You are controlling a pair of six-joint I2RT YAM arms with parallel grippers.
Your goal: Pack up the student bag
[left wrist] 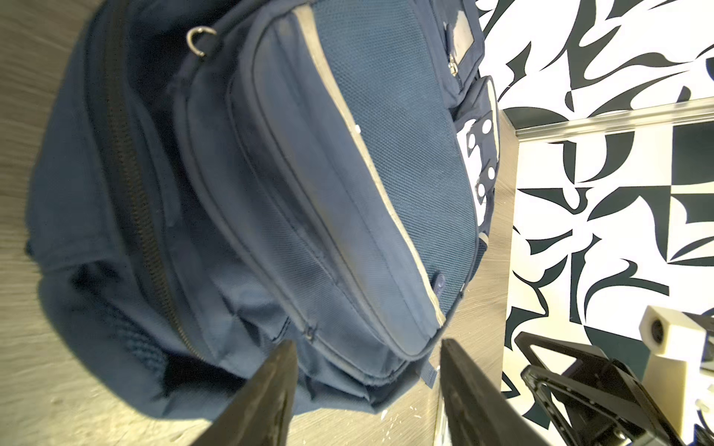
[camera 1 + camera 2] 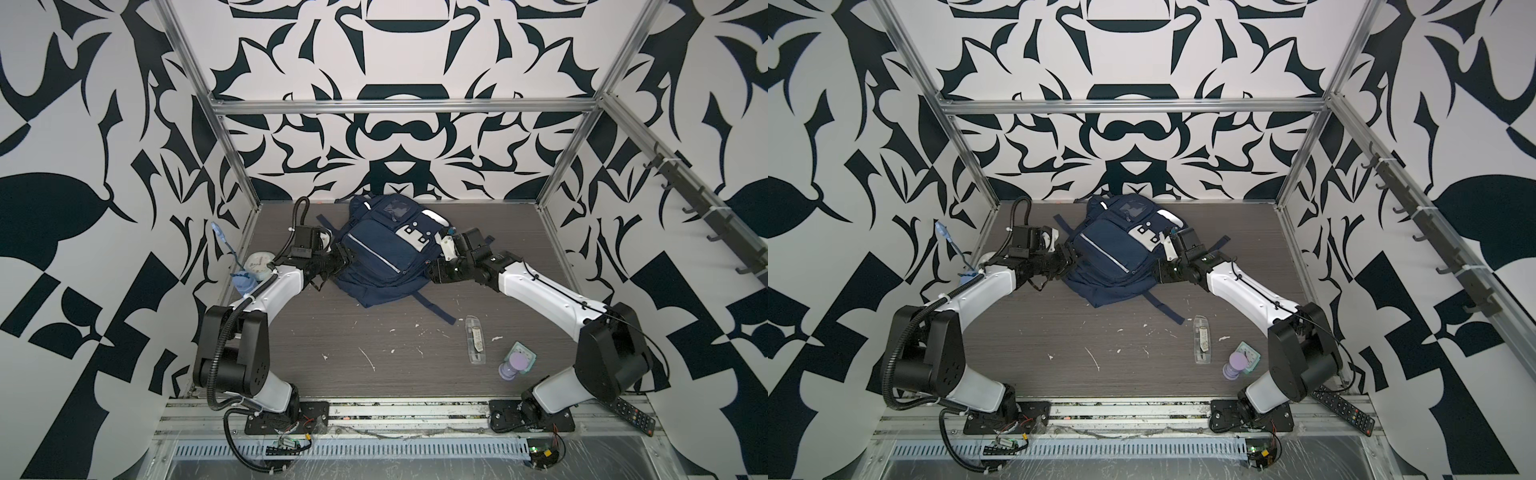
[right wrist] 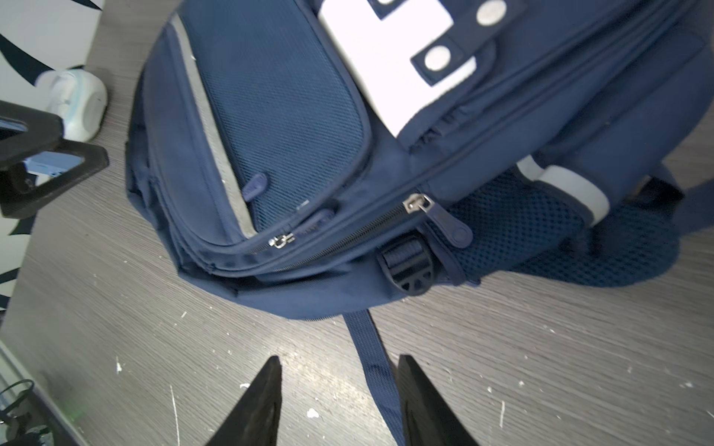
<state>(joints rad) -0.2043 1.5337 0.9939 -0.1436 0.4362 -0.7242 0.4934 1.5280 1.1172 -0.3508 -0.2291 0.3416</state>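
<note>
The student bag (image 2: 376, 253) (image 2: 1108, 253), navy blue with white strips, lies flat on the dark table at the back, in both top views. My left gripper (image 2: 343, 260) (image 2: 1070, 258) is at its left edge. In the left wrist view the left gripper (image 1: 365, 347) is open, with a corner of the student bag (image 1: 270, 200) lying between the spread jaws and not pinched. My right gripper (image 2: 433, 269) (image 2: 1161, 269) is at the bag's right edge. In the right wrist view it (image 3: 339, 359) is open over the table, a loose strap (image 3: 371, 359) running between its fingers, the student bag (image 3: 278, 116) just beyond.
A clear flat case (image 2: 476, 340), a purple bottle (image 2: 512, 366) and a teal box (image 2: 524, 354) lie at the front right. A black remote (image 2: 635, 416) rests on the front rail. A white round device (image 2: 258, 266) and a blue item (image 2: 243, 283) sit by the left wall.
</note>
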